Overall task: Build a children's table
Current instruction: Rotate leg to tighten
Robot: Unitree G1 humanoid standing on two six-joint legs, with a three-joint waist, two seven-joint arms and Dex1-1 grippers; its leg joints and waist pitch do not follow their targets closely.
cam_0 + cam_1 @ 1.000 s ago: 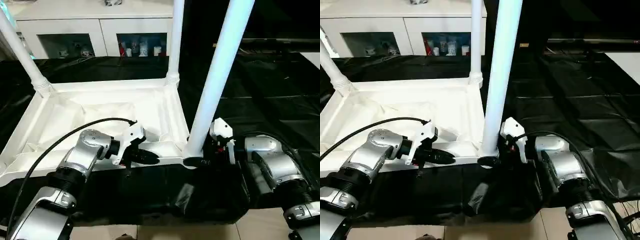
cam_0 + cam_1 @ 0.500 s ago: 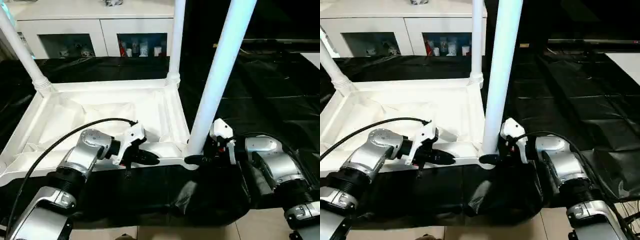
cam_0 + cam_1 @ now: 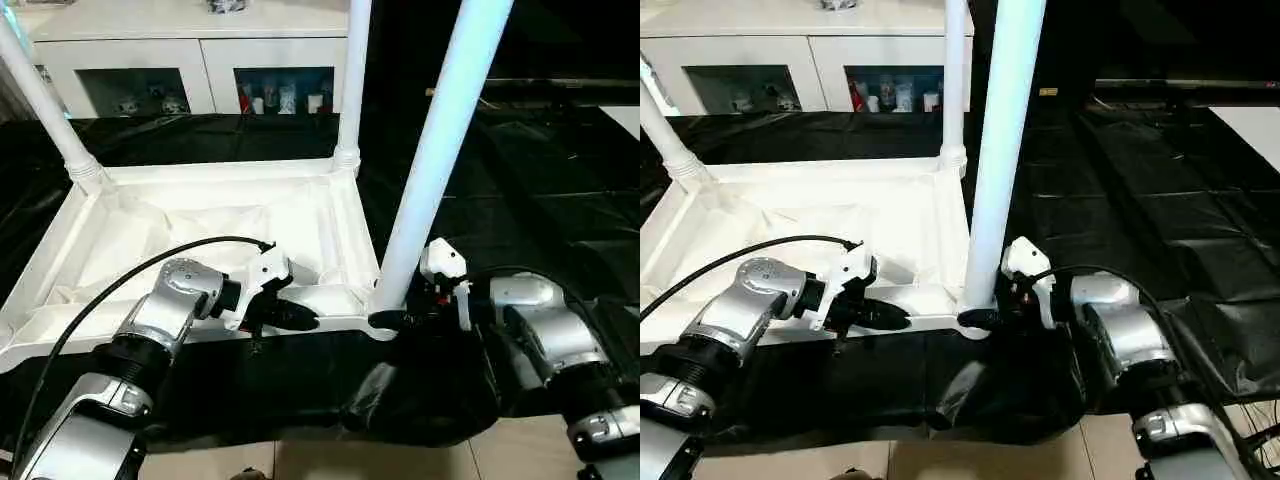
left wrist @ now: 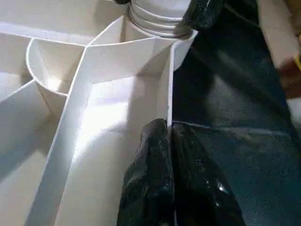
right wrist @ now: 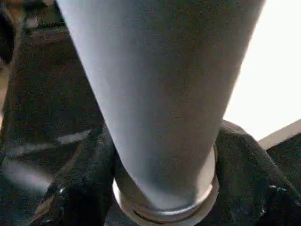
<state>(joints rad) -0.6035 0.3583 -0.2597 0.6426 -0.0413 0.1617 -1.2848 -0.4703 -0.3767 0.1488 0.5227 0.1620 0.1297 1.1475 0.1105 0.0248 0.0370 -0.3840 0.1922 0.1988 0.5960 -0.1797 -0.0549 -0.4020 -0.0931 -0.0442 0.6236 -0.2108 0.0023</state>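
The children's table lies upside down on the black cloth, its ribbed white underside (image 3: pixel 200 230) facing up. Three white legs stand in corner sockets: far left (image 3: pixel 45 110), far right (image 3: pixel 352 80) and near right (image 3: pixel 435 170). My right gripper (image 3: pixel 388 320) is shut on the near right leg's base, one black finger (image 5: pixel 80 188) on each side of its collar. My left gripper (image 3: pixel 305 320) is shut, its fingertips (image 4: pixel 157 136) pinching the top's near rim, a little left of that leg.
A white cabinet (image 3: pixel 200 60) with glass doors stands behind the work table. Black cloth (image 3: pixel 520 200) covers the surface and bunches over the front edge (image 3: pixel 420 400). A black cable (image 3: pixel 120 280) arcs over the table top from my left arm.
My right gripper's fingers have narrowed onto the near right leg's base. The cloth at the front edge has bunched up more. The left arm has not moved.
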